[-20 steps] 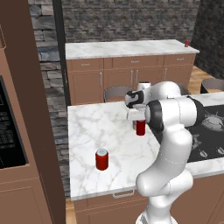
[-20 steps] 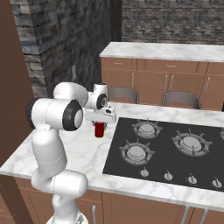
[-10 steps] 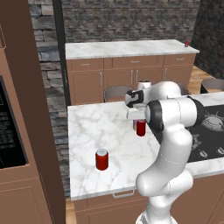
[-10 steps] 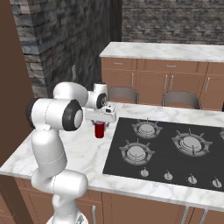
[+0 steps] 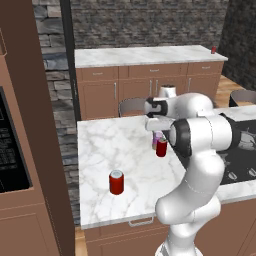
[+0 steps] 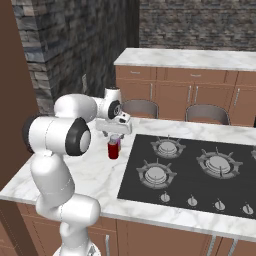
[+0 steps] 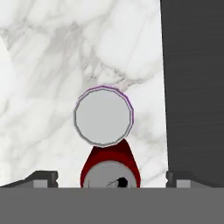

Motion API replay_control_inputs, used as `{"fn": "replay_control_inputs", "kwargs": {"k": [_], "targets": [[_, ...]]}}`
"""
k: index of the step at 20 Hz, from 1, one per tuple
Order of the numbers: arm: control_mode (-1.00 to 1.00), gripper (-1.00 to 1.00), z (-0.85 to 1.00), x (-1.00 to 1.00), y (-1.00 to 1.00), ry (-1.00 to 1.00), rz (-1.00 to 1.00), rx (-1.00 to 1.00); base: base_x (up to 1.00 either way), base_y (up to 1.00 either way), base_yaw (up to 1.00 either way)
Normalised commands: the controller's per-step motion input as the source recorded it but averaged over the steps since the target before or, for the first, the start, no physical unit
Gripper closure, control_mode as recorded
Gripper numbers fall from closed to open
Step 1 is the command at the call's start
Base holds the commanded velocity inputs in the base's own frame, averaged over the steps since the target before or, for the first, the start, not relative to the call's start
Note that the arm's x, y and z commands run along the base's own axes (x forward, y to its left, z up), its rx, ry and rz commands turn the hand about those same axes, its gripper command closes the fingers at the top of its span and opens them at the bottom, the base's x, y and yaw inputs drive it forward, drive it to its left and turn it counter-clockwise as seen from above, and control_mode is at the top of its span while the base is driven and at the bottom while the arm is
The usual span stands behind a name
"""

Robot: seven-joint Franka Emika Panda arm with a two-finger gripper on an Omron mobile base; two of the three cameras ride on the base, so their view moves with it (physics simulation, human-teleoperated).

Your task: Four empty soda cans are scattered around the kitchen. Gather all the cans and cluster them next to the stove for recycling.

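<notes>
Two cans stand upright on the marble surface (image 5: 105,150) straight under the jaws (image 7: 109,178): a red can (image 7: 110,168) and a purple can (image 7: 103,115), touching or nearly so as seen from the hand. In the hand view the red can sits between the two dark fingertips (image 7: 42,177), with clear gaps to each side, so the jaws are spread wide and pinch nothing. The purple can lies just beyond the red one, farther from the jaws along the view. The black stove (image 7: 192,87) edge runs just beside both cans, off to one side of the jaws.

From the left base view the red can (image 5: 161,147) shows just below the jaws (image 5: 156,128), with a sliver of the purple can (image 5: 155,140) behind it. From the right base view the red can (image 6: 114,149) stands below the jaws (image 6: 115,132) and near the stove (image 6: 200,175) edge, on the marble beside it.

One more red can (image 5: 116,182) stands well apart from the jaws, toward the near edge of the same surface. Another small red can (image 5: 213,49) stands far beyond the jaws on the back counter (image 5: 145,56).
</notes>
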Motion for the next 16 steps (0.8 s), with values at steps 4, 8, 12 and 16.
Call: {"fn": "replay_control_inputs", "kwargs": {"k": [4, 8, 12, 16], "targets": [[-1.0, -1.0, 0.11, -0.36, 0.28, -0.05, -0.05, 0.0, 0.0, 0.0, 0.0], [-1.0, -1.0, 0.08, -0.33, 0.32, -0.02, -0.01, 0.0, 0.0, 0.0, 0.0], [-1.0, -1.0, 0.19, -0.47, 0.29, 0.0, -0.01, 0.0, 0.0, 0.0, 0.0], [-1.0, -1.0, 0.12, -0.62, 0.26, 0.0, -0.02, 0.0, 0.0, 0.0, 0.0]]}}
